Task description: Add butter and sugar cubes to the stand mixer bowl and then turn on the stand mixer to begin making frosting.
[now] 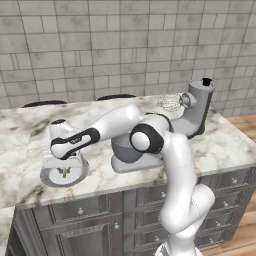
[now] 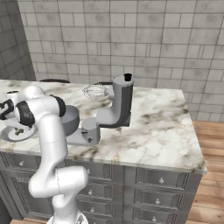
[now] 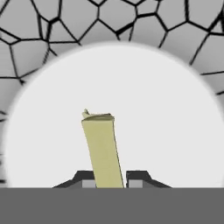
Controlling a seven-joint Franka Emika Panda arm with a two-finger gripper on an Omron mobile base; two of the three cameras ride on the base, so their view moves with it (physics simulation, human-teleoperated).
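At the left of the worktop [image 1: 225,145], the gripper [image 1: 64,172] hangs over the plate [image 1: 50,177], its jaws narrowed on the butter [image 3: 103,151], which stands between the fingertips [image 3: 136,178]; that grip looks meant for lifting it off. To the right, the bowl [image 1: 122,150] sits on the mixer [image 1: 195,112] base, whose head is tilted up, leaving the bowl open for loading.

I am counting one butter [image 3: 102,148] stick between my two fingers [image 3: 89,179], one round plate [image 1: 50,176] at the desk's left, one stand mixer [image 1: 196,114], and one stand mixer bowl [image 1: 122,148].
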